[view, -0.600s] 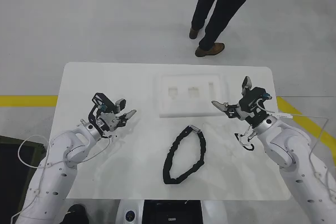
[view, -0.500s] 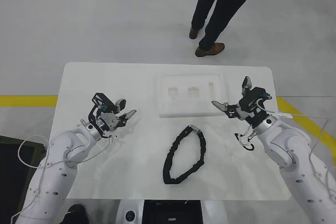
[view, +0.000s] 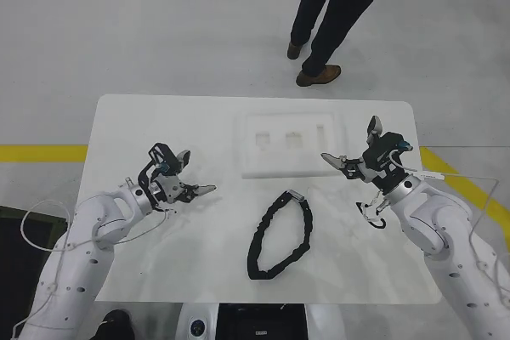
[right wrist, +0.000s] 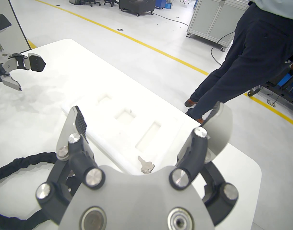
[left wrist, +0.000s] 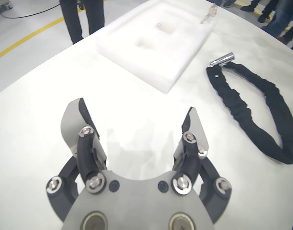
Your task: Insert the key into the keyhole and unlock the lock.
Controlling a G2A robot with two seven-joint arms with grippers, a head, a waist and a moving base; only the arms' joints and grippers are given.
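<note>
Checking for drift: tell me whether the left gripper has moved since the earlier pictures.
Yes. In the top view, the left gripper has shifted a little toward the black chain, judged against the unmoving foam tray.

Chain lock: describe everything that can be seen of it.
The chain lock is a closed loop in a wrinkled black fabric sleeve. Its ends are joined by a shiny metal cylinder, with a small rivet beside it. It lies flat on the white table, with the cylinder end nearest the foam tray but apart from it. Only the table touches it; nothing grips it.
</note>
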